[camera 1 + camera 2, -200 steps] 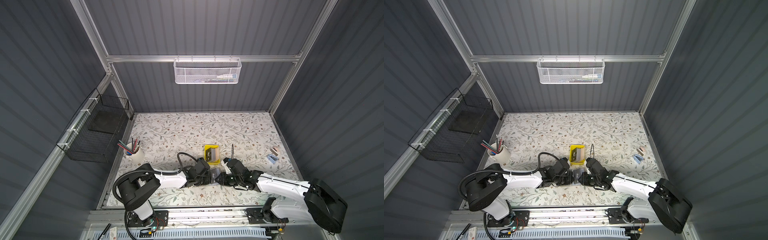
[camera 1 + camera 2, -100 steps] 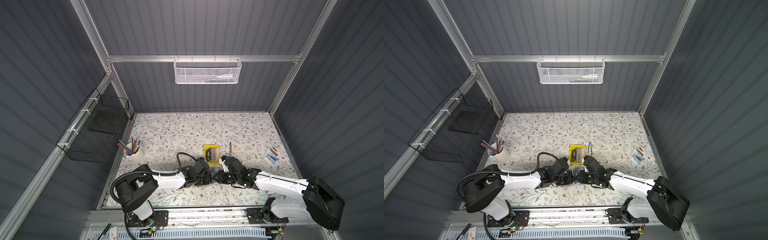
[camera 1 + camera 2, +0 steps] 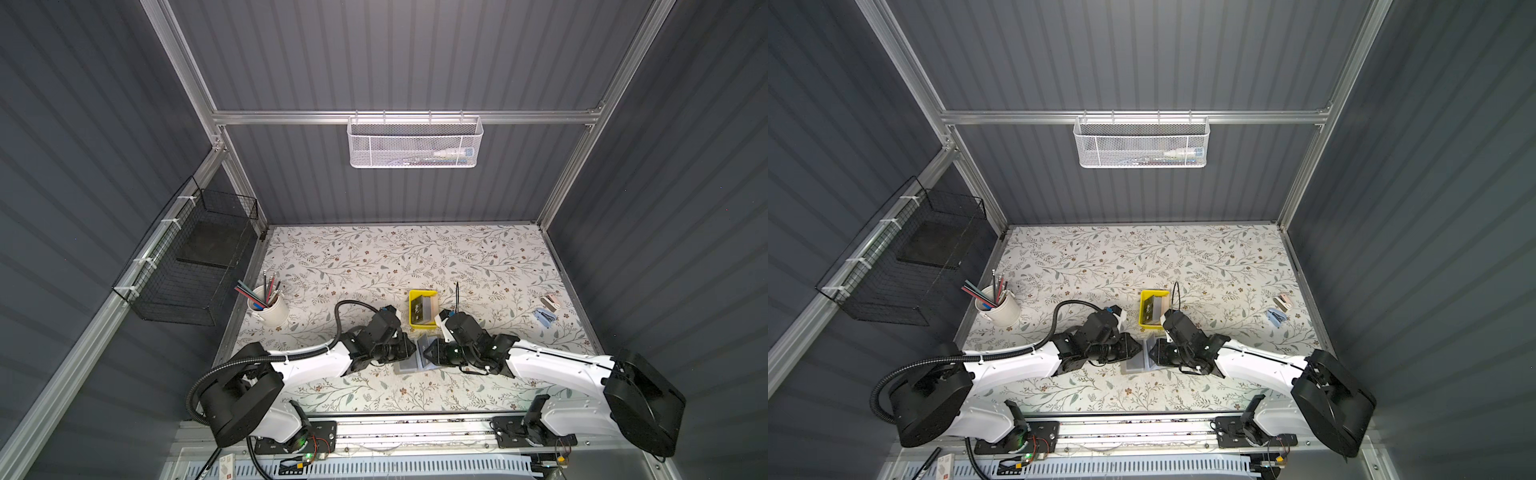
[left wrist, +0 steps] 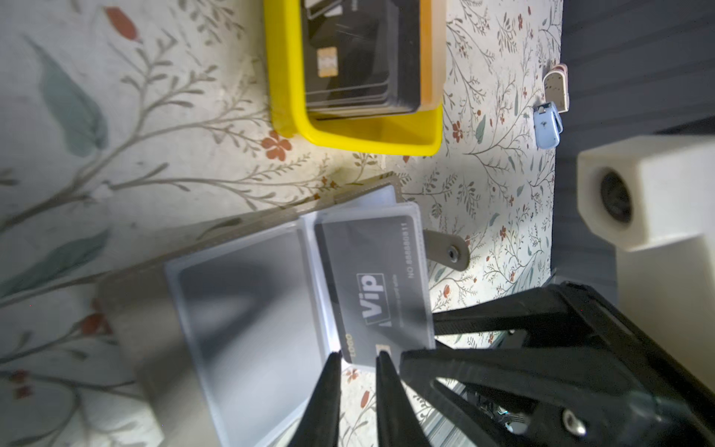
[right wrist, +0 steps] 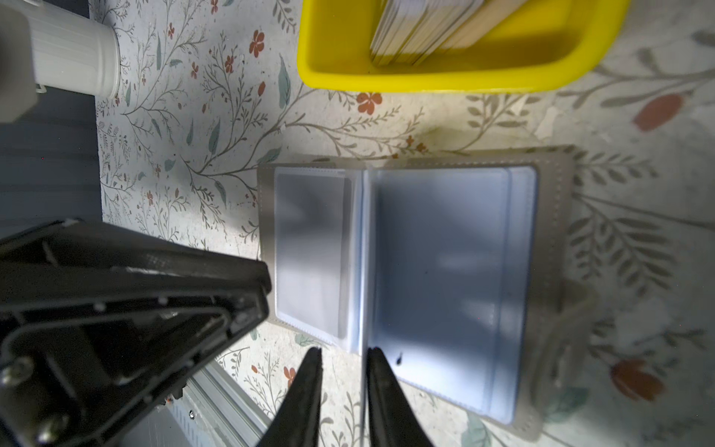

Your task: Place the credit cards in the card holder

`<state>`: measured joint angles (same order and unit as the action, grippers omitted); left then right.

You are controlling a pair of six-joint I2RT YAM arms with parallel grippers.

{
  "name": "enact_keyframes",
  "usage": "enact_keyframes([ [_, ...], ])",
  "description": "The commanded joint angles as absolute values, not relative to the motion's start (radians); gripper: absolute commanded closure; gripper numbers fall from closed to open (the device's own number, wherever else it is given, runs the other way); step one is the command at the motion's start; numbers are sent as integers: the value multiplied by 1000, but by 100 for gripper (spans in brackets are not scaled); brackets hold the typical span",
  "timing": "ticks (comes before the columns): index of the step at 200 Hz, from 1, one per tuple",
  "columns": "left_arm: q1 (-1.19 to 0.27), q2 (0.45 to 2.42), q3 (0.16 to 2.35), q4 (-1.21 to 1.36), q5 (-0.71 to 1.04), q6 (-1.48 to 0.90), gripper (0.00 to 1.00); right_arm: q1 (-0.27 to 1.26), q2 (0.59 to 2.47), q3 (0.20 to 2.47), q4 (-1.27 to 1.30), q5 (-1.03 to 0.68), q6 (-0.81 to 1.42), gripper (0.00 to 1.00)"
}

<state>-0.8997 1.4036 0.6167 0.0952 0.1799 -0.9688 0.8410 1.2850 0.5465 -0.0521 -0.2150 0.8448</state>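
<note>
While open, grey card holder

Card holder: the grey cover looked leather-like, matt and finely grained, with a stitched border. Its sleeves were translucent bluish plastic with a frosted finish. Credit cards: black plastic, glossy, and catching the light. Tray: yellow plastic, smooth and shiny. Bench: a floral printed covering, matt. Fingers: black, matt, and plastic in appearance. Cup: white, smooth, slightly shiny.
</note>
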Motion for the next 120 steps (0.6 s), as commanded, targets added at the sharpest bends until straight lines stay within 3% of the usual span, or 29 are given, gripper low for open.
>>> enact_keyframes([
  [1,-871,1355,586,87,217,-931,79,850,1296,581,-81,-196,841,75],
  [120,-840,1249,539,59,184,-890,77,901,1397,693,-108,-193,823,75],
])
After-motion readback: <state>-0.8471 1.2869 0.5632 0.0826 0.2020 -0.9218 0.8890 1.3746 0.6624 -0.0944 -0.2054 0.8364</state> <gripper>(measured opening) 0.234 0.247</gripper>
